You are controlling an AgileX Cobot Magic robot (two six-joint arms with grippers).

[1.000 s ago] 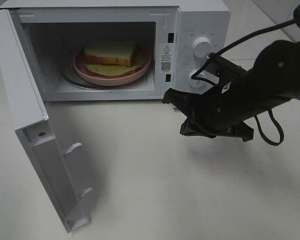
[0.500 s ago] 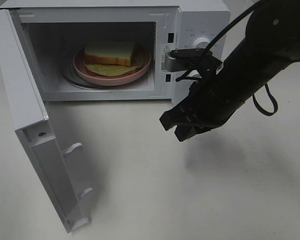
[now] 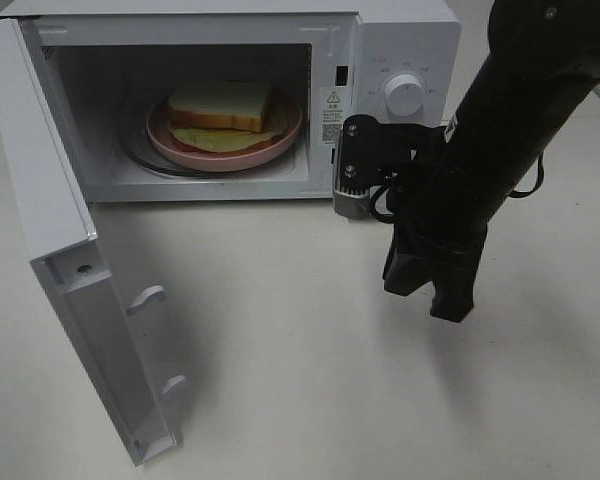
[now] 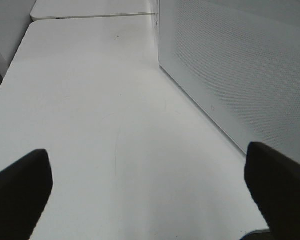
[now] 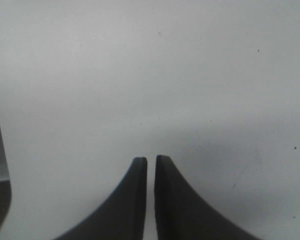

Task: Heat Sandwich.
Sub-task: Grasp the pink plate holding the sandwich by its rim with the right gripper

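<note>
The sandwich (image 3: 222, 105) lies on a round pink plate (image 3: 226, 156) inside the white microwave (image 3: 405, 40), whose door (image 3: 70, 250) stands wide open to the left. My right gripper (image 3: 427, 293) hangs in front of the control panel, pointing down at the table, well to the right of the sandwich. In the right wrist view the right gripper (image 5: 150, 159) is shut with nothing between its fingers. In the left wrist view my left gripper (image 4: 147, 172) is open and holds nothing, its fingers (image 4: 20, 190) wide apart beside a perforated white wall (image 4: 240, 65).
The open door juts out over the left front of the white table (image 3: 300, 390). A round dial (image 3: 404, 97) shows on the control panel behind the right arm. A second white tabletop edge (image 4: 90, 7) lies beyond the left gripper.
The right arm has swung upward and turned, so its gripper now points straight down instead of lying low and aiming left. The sandwich, plate and door have not moved.
</note>
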